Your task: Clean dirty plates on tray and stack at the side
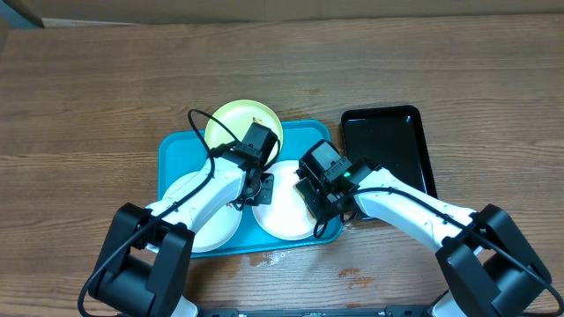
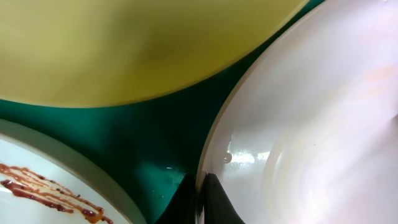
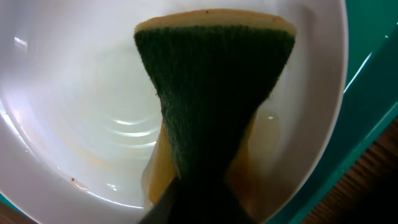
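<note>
Dirty plates [image 1: 211,231] crowd the turquoise tray [image 1: 173,150], and the centre white plate [image 1: 284,220] is under the scrub.
Left gripper [image 1: 263,187] is clamped on that plate's rim; right gripper [image 1: 315,204] pinches the sponge [image 3: 214,81] tight against its wet bowl. A hard stroke could lever the plate out of the pinch, knock the yellow-green plate [image 1: 242,123] just beside it, or slop water onto the table [image 1: 88,88].

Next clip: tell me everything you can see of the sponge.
The sponge has a dark green scouring face over a yellow foam layer. The right pincer squeezes its near end into a narrow waist, so it fans wider toward the far edge. It rests inside the white plate, whose surface looks wet, with faint brownish residue.
</note>
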Motion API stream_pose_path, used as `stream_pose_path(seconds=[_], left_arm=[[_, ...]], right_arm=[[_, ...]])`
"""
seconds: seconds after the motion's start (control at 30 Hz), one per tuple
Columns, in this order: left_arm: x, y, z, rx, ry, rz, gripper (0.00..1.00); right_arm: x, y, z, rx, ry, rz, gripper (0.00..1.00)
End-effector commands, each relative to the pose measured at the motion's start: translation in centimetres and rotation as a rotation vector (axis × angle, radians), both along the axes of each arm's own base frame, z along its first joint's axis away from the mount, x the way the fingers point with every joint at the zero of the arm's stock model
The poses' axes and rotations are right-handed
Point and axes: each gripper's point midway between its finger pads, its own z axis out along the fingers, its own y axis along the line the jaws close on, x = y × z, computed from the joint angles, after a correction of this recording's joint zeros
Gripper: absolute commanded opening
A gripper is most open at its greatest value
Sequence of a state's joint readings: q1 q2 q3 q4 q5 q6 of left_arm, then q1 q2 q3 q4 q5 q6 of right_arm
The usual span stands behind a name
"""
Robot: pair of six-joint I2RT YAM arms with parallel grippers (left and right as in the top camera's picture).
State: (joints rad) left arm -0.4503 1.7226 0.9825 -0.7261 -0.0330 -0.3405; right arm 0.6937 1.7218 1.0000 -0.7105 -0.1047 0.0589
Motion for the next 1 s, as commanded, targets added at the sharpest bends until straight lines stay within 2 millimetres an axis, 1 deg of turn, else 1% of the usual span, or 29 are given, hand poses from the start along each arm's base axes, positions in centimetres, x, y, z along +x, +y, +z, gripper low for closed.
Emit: stream_pose_path(seconds=[0.0,0.17,0.6,0.97], left_arm=[[-1.1,0.9,-1.3,0.043,0.035,-0.017,0.04],[-1.1,0.9,-1.3,0.044,0.034,-0.029,0.04],[-1.2,0.9,-1.3,0.046,0.039,-0.035,0.04],[-1.2,0.9,-1.3,0.046,0.039,-0.035,0.04]], right_arm=[[-0.3,-0.5,-0.4,-0.014,0.005,-0.004,0.04],[0.9,-1.6,-0.6,-0.076,-0.058,-0.059,0.04],[2.2,-0.6,-3.2,-0.04,-0.103,-0.062,0.04],[3.9,0.3,-2.7,-0.002,-0.176,-0.071,0.04]])
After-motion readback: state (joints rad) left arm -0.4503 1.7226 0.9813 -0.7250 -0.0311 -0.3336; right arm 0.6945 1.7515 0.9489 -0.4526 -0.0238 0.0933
